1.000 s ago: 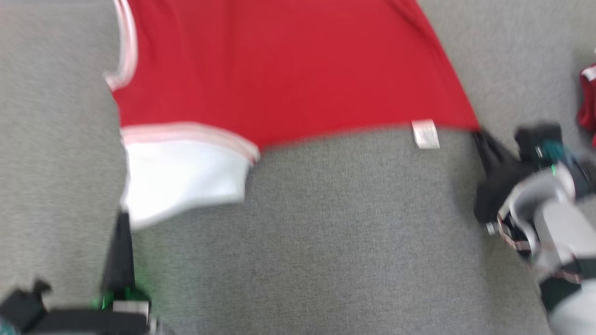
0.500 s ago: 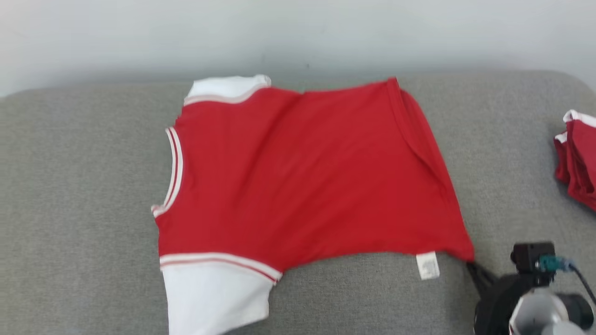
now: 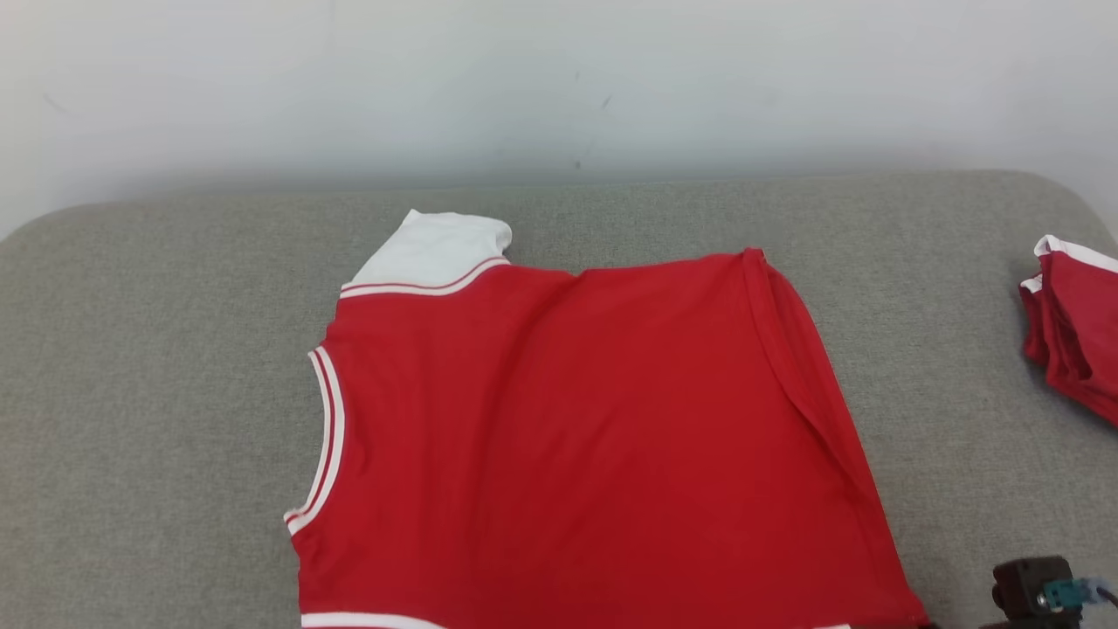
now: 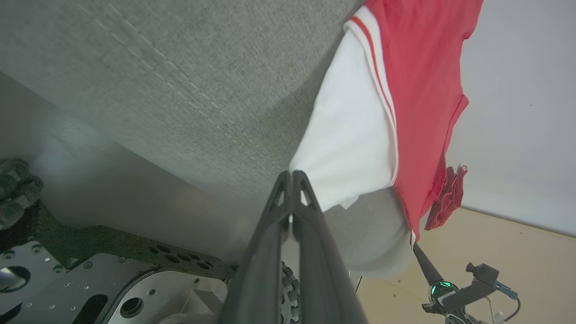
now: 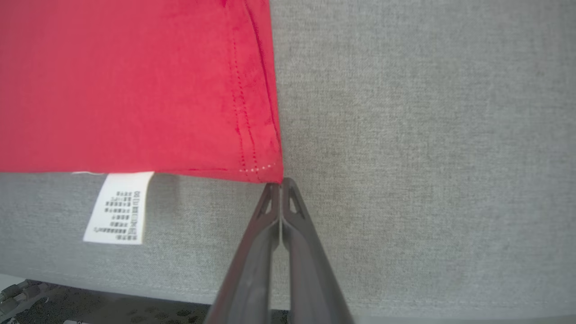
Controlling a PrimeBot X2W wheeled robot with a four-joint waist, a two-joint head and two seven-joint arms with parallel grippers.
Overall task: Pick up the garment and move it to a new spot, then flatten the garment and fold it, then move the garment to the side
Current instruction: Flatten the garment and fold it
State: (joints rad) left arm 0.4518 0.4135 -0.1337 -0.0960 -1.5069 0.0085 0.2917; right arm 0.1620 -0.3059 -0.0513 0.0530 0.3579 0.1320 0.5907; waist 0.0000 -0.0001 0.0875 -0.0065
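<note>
A red garment (image 3: 568,419) with white sleeves and striped trim lies spread on the grey padded surface (image 3: 157,349), its neckline to the left. My left gripper (image 4: 292,173) is shut on the corner of the near white sleeve (image 4: 351,144) at the surface's front edge. My right gripper (image 5: 281,181) is shut on the garment's (image 5: 135,81) near hem corner, beside the white care label (image 5: 119,207). The left wrist view also shows the right gripper's fingers (image 4: 423,261) at that hem corner. The far white sleeve (image 3: 437,249) lies flat at the back.
A second red and white cloth pile (image 3: 1070,323) sits at the surface's right edge. A pale wall (image 3: 559,79) rises behind the surface. My own metal base (image 4: 90,279) is below the front edge. Bare grey surface lies to the garment's left and right.
The head camera has tilted up, so the whole picture slid down and only part of the right gripper still shows at its bottom edge. The garment has been pulled toward the front edge, with both grips unchanged.
</note>
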